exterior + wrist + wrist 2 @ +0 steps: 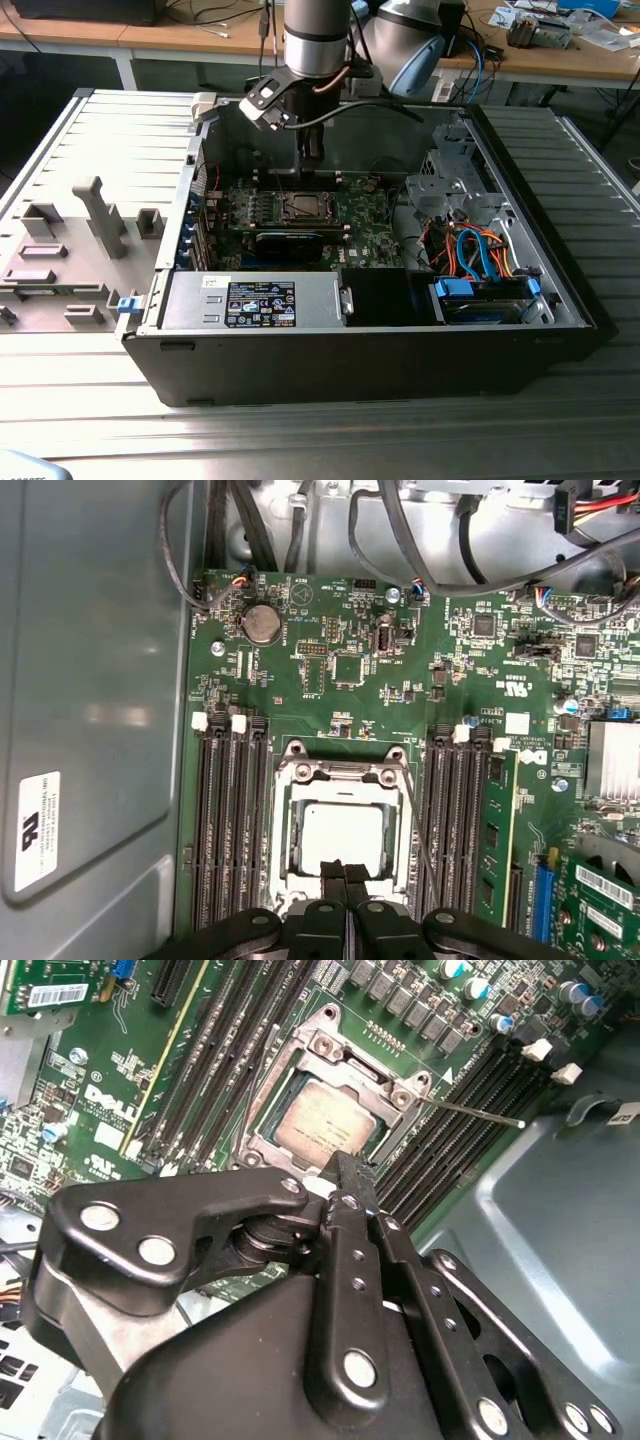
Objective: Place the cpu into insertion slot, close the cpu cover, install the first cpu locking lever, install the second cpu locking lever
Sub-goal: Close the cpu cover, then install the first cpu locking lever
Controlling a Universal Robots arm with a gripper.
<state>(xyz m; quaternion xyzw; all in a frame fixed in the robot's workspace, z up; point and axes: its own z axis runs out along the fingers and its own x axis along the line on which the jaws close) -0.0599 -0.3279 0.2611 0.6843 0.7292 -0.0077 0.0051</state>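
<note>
Black fingers (pixel 333 878) of the gripper (pixel 345 868) were pressed together with nothing between them, tips at one edge of the cpu (pixel 340 832); contact could not be told. The cpu lay flat in the socket, with the cpu cover (pixel 340 776) down around it. A thin lever (pixel 480 1112) stuck out beside the socket. The green motherboard (pixel 330 670) sat inside the open computer case (pixel 520 330).
</note>
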